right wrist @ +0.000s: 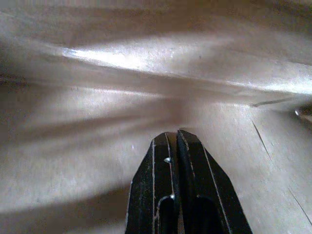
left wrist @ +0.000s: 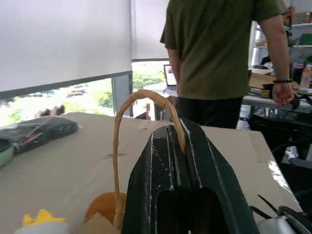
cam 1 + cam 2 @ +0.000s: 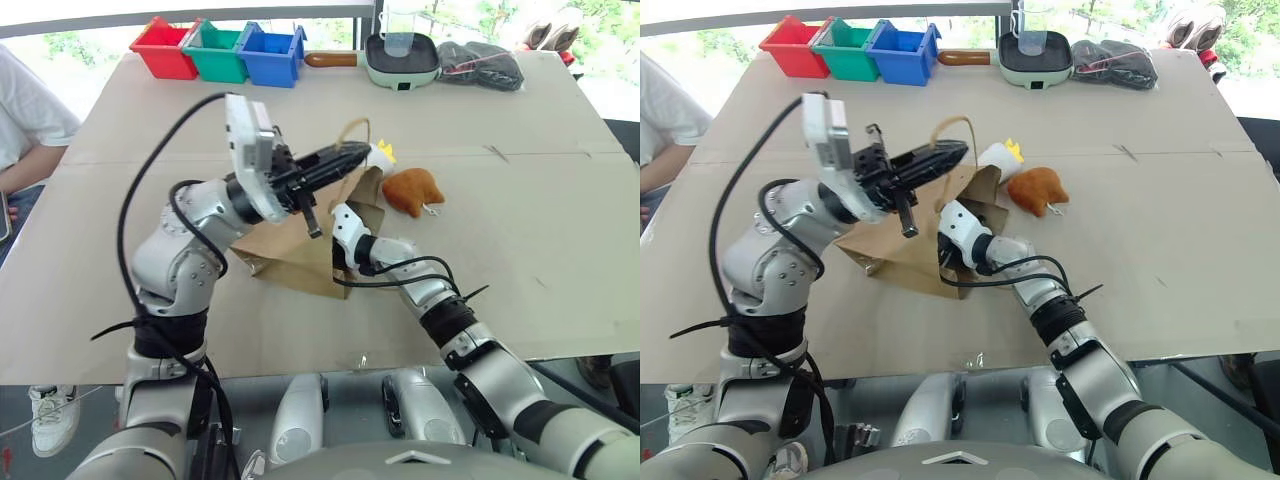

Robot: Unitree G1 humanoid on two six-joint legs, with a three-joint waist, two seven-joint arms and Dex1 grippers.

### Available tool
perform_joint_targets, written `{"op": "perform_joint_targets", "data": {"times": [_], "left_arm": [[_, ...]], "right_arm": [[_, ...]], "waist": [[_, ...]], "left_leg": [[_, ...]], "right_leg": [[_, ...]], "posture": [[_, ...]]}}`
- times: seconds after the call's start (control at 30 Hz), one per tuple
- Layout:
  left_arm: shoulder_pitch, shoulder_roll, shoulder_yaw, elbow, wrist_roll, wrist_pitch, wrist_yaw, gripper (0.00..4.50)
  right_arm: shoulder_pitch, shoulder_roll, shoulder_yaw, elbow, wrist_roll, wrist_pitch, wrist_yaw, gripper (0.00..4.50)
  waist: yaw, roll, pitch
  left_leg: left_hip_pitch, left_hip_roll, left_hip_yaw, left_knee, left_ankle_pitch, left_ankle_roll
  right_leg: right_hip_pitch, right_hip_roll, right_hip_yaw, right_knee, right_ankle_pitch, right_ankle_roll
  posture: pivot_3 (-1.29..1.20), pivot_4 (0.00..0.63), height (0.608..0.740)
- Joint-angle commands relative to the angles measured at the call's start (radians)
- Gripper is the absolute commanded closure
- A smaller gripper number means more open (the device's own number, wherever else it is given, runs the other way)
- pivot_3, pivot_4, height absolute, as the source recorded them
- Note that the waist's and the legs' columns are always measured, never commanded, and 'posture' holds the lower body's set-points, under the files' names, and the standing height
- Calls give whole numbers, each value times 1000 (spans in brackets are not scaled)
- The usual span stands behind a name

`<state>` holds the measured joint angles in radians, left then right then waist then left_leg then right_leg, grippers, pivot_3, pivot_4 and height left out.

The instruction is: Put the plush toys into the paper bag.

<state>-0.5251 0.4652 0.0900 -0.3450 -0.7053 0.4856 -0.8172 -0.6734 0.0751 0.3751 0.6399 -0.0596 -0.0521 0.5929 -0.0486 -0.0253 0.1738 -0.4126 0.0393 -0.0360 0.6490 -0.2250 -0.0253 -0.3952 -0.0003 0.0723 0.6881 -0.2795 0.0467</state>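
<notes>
Nearest you, both robot arms reach forward over a bench [image 3: 560,250] covered in brown cardboard. On the left, your left gripper [image 3: 340,160] is raised above the bench and points to the right, its two black fingers pinching one tan cord handle [image 3: 352,128] of the paper bag [image 3: 295,245]. That handle loops up over the fingertips. The bag lies slumped on its side in the middle of the bench, its mouth lifted and facing the toys.

Just right of that, your right arm runs into the mouth of the bag, so the right gripper [image 1: 178,139] sits inside it. The right wrist view shows its fingers pressed together and holding nothing, with brown paper wall all around.

Right again, both plush toys are outside the bag. The fries-box toy [image 3: 380,153], white with a yellow top, lies touching the rim of the bag's mouth. The orange-brown chicken toy [image 3: 413,190] lies just beside it on bare bench.

At the far edge stand three bins [image 3: 215,50], red, green and blue, then a small pan [image 3: 400,62] and a dark bundle [image 3: 480,65].

You appear to be opening the bag; no toy is packed yet. Next, you would likely keep the handle lifted, draw the right gripper out, spread its fingers and take the nearer toy.
</notes>
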Motion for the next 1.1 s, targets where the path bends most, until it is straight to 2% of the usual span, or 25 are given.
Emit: {"op": "perform_joint_targets", "data": {"times": [0.03,0.3,0.6,0.7,0.77,0.87,0.97,1.07,1.1], "left_arm": [[1,19,71,-126,-35,27,106,4472],[10,6,87,-235,-1,50,299,4472],[63,-3,135,-252,-6,32,393,4472],[126,18,156,-205,16,-4,343,4472],[162,-1,174,-169,5,-39,325,4472],[171,-38,208,-102,-41,-63,320,4500],[150,-71,243,-25,-111,-62,298,4500],[106,-98,269,50,-178,-49,296,4500],[95,-98,273,70,-188,-46,291,4500]], "right_arm": [[31,17,25,114,-48,7,-29,4500],[36,4,50,96,-104,19,-39,4500],[49,-73,61,-5,-142,60,-8,4500],[38,-88,3,-156,-51,141,65,4500],[40,-119,-24,-300,7,221,129,4500],[63,-180,-64,-536,104,374,200,3088],[86,-240,-137,-772,203,556,210,1892],[104,-317,-209,-956,283,696,204,489],[102,-329,-249,-993,312,744,184,489]], "waist": [[-1,0,0],[-1,0,-2],[11,0,-2],[11,1,-1],[13,1,-1],[15,1,1],[12,1,1],[13,1,1],[13,1,1]], "left_leg": [[0,0,0,0,0,0],[4,0,0,0,0,0],[2,-1,0,0,0,0],[2,-1,0,0,0,0],[0,-1,0,0,0,0],[-4,-1,-2,0,0,0],[-4,-1,-2,0,0,0],[-4,-1,-3,-1,0,0],[-4,-1,-3,-1,0,0]], "right_leg": [[0,0,0,0,0,0],[3,0,0,1,0,0],[3,-1,0,-1,0,0],[3,-1,0,-2,0,0],[2,-1,0,-3,0,0],[0,-1,-2,-4,0,0],[0,-1,-2,-4,0,0],[0,-1,-3,-5,0,0],[0,-1,-3,-6,0,0]], "posture": [[0,150,740],[0,150,740],[0,150,740],[0,150,740],[0,150,740],[0,150,740],[0,150,740],[0,150,740],[0,150,740]]}}
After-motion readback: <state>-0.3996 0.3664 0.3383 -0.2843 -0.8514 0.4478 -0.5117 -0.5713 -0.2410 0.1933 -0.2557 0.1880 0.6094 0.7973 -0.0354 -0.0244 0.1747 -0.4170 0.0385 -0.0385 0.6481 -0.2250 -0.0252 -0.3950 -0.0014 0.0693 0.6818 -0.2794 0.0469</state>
